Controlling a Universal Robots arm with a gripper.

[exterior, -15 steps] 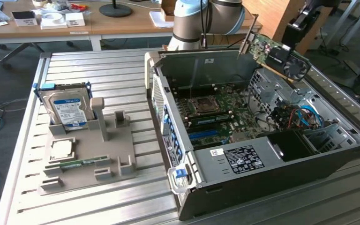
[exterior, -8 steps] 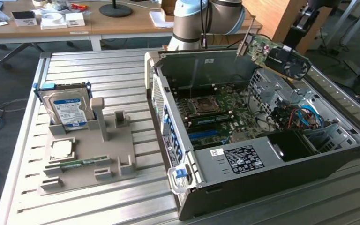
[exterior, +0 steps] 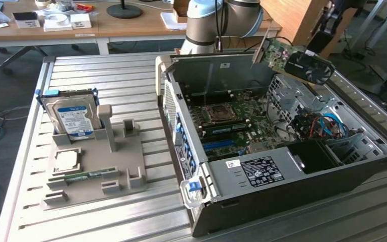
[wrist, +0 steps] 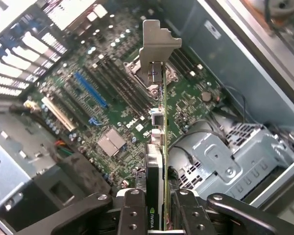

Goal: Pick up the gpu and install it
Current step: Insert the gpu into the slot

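1. Standing by the table [exterior: 113,75], I see the hand [wrist: 157,208] pinched narrow on the gpu [exterior: 293,60]. One finger is on each face, at the end away from the silver bracket [wrist: 157,44].
2. The gpu hangs tilted in the air over the open computer case [exterior: 274,201], at about one o'clock from the motherboard [exterior: 237,121] in the exterior view. It touches nothing but the hand.
3. In the wrist view the card shows edge-on, and the blue slot [wrist: 90,90] lies off to one side of it, not beneath it. Lining up looks like the real work here: the card's edge should be parallel to its slot and straight above it before any lowering.
4. The bracket has to meet the case's rear wall, so I'd judge the tilt should come out first.
5. The coloured cables [exterior: 324,126] and drive cage [wrist: 225,161] crowd the three o'clock side of the motherboard, so the fan end should keep apart from them.
6. With the grip at one end, a hard push could lever the card, so gentle, even pressure seems wiser.
7. The hard drive [exterior: 72,118] and memory stick [exterior: 86,176] sit at nine o'clock from the case, well apart.
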